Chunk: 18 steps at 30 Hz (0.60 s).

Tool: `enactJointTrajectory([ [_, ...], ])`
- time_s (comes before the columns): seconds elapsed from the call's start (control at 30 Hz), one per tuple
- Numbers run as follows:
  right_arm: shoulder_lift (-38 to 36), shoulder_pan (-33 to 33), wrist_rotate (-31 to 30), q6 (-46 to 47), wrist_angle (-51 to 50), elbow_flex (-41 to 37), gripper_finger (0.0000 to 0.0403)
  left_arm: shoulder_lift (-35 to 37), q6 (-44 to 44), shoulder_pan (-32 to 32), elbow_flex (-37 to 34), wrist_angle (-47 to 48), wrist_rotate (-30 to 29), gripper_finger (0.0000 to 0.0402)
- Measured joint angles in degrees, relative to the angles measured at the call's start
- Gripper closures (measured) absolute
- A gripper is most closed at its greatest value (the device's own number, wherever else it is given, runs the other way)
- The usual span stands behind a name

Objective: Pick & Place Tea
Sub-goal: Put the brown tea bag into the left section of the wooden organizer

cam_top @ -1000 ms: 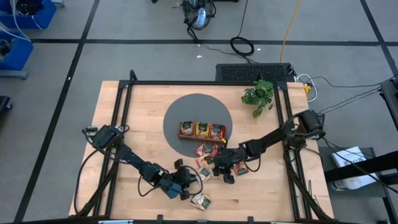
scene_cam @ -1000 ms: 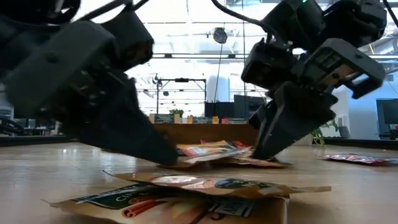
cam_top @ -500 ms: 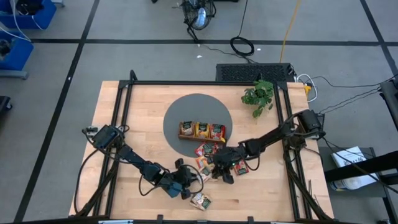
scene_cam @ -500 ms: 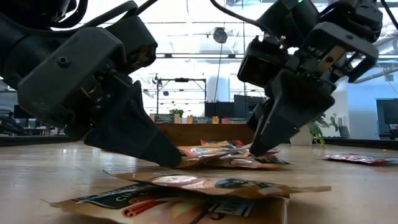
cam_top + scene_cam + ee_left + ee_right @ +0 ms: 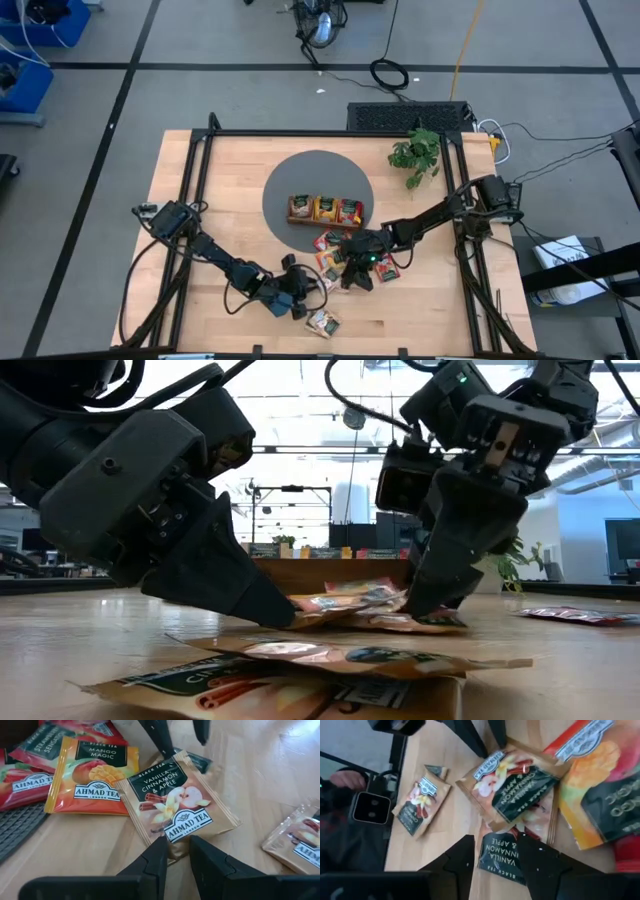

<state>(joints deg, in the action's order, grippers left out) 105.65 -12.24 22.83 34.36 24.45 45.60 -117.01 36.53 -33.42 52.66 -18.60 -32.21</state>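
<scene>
Sachets [image 5: 335, 255] of tea are lying loose on the table [image 5: 200, 200], just beside the wooden tray [image 5: 326, 210]. Left gripper [image 5: 176, 851] is part open at the edge of a vanilla-cinnamon-apple sachet [image 5: 177, 805]. Right gripper [image 5: 497, 845] is standing open over another such sachet [image 5: 501, 854], gripping nothing.

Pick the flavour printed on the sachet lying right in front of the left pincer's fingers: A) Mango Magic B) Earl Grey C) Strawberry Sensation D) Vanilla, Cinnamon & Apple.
D: in the left wrist view the sachet at the tips of the left pincer reads "Vanilla, Cinnamon & Apple"; the Mango Magic sachet lies beside it.
</scene>
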Motion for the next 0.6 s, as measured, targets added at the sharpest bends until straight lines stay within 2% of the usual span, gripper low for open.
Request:
enactJointTrajectory([
  [0.3,0.87,1.81,2.99,6.66,1.46,0.15,0.0266,-0.04,-0.36,0.14,-0.04,-0.12,-0.83,0.0314],
  [0.6,0.95,3.34,4.57,10.74,-1.28,0.10,0.0268,-0.04,-0.79,0.14,-0.04,-0.02,-0.93,0.0314],
])
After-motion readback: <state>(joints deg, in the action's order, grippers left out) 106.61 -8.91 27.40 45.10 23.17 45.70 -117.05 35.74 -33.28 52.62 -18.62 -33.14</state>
